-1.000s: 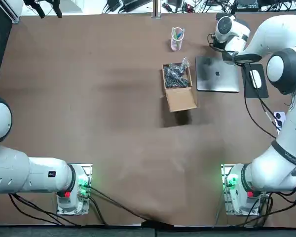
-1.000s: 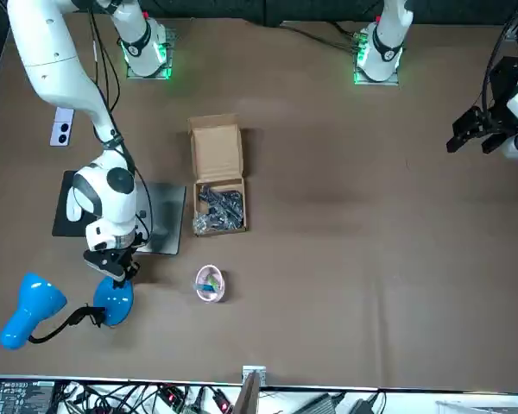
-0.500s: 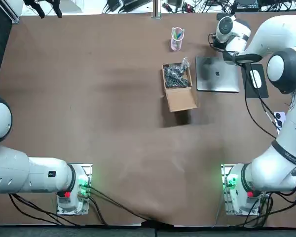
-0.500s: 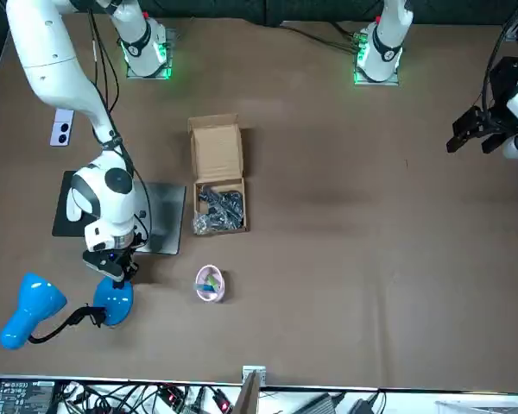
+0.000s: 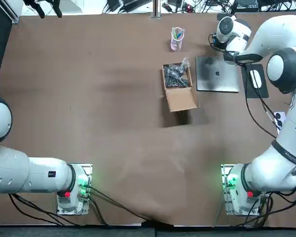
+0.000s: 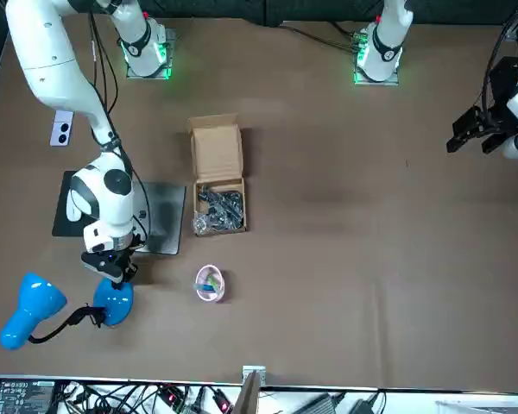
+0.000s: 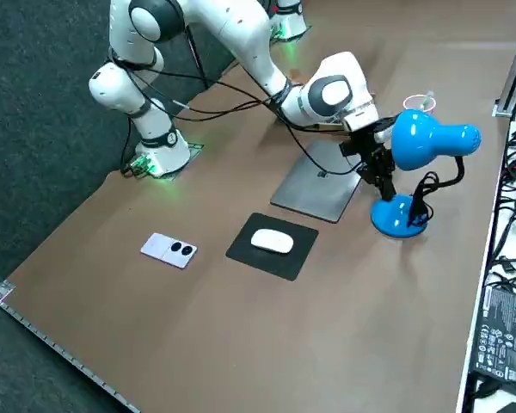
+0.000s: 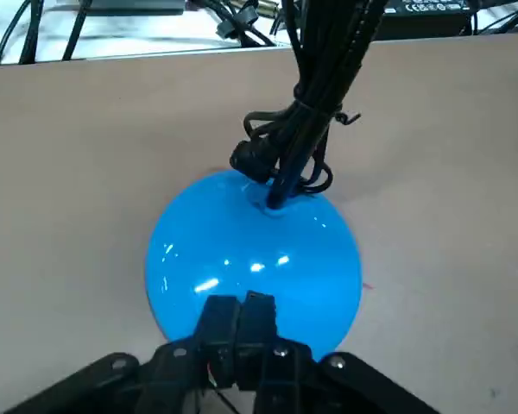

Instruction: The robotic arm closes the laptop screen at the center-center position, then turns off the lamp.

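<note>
The silver laptop (image 5: 217,74) lies with its lid down flat on the brown table (image 5: 89,98), also seen in the side view (image 7: 320,182). Beyond it stands the blue lamp, with its round base (image 6: 114,302) on the table and its head (image 6: 30,309) to one side. My right gripper (image 6: 113,271) hangs just over the laptop-side rim of that base. In the wrist view the fingertips (image 8: 257,307) are pressed together, holding nothing, above the glossy blue base (image 8: 255,246). In the side view the gripper (image 7: 382,178) is between the lamp head (image 7: 426,142) and the base (image 7: 398,215).
An open cardboard box (image 5: 177,86) with dark parts sits left of the laptop. A pink cup (image 5: 177,38) stands behind it. A white mouse on a black pad (image 5: 255,78) and a small white device (image 5: 279,118) lie to the laptop's right. The lamp's black cable (image 8: 315,78) loops at the base.
My right gripper has edged slightly away from the laptop toward the lamp base. Nothing else has moved.
</note>
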Tool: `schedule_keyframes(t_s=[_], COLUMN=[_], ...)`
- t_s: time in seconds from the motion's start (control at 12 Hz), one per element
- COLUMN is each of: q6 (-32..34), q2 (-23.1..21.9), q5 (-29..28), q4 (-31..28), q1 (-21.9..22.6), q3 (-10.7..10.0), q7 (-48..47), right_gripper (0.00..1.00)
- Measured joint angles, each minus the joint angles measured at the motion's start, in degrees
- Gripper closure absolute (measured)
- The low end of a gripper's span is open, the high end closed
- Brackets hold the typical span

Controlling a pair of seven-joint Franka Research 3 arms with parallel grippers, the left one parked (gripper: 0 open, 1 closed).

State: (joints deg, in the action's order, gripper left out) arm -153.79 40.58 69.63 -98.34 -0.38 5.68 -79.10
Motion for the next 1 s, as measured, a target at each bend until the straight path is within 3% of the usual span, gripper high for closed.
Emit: schedule_keyframes(t_s=[1.0], q6=[-0.32], q2=[0.43], q5=[0.01], q4=[1.02], q1=[-0.02], q3=[0.02], q7=[0.0], right_gripper=[0.98])
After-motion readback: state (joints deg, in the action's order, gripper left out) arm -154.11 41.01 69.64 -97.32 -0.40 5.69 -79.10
